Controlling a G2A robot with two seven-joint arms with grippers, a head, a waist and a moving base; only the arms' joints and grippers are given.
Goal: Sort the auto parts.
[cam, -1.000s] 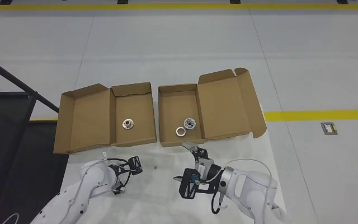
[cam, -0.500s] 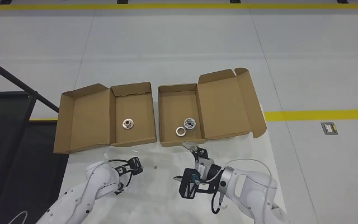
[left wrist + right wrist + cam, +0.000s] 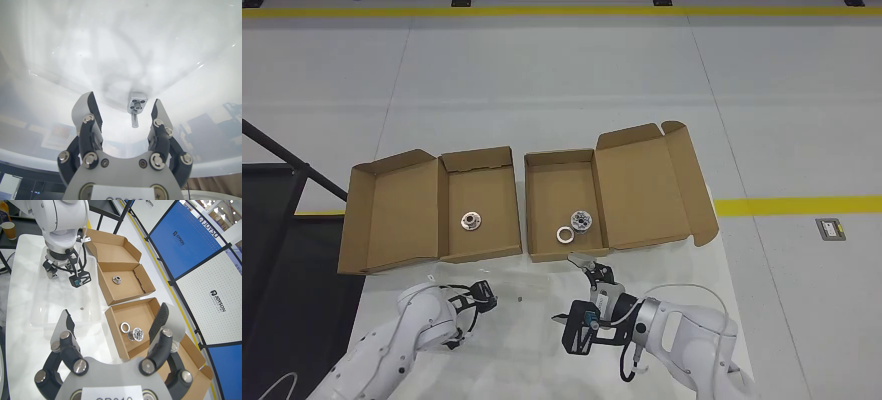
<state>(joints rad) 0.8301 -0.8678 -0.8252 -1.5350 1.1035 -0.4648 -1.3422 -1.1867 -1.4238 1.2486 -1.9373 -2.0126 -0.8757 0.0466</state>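
Note:
A small metal block with a short shaft (image 3: 136,108) lies on the floor of the clear plastic tray (image 3: 90,317). My left gripper (image 3: 123,98) hangs open just above it, one finger on each side, touching nothing. The same gripper (image 3: 51,274) points down into the tray, at the table's front left (image 3: 455,325). My right gripper (image 3: 115,308) is open and holds nothing, near the table's front middle (image 3: 564,335). The left cardboard box (image 3: 497,165) holds a flanged hub (image 3: 471,220). The right box (image 3: 542,165) holds a ring (image 3: 564,234) and a toothed hub (image 3: 582,220).
Both boxes have their lids folded outwards (image 3: 392,210) (image 3: 647,190). A small dark speck (image 3: 81,308) lies in the tray. A paper cup (image 3: 8,230) stands on a side table past the left arm. A black frame (image 3: 282,170) runs along the table's left.
The left arm's upper part has shifted slightly; its gripper stays over the same spot. The right arm has not moved.

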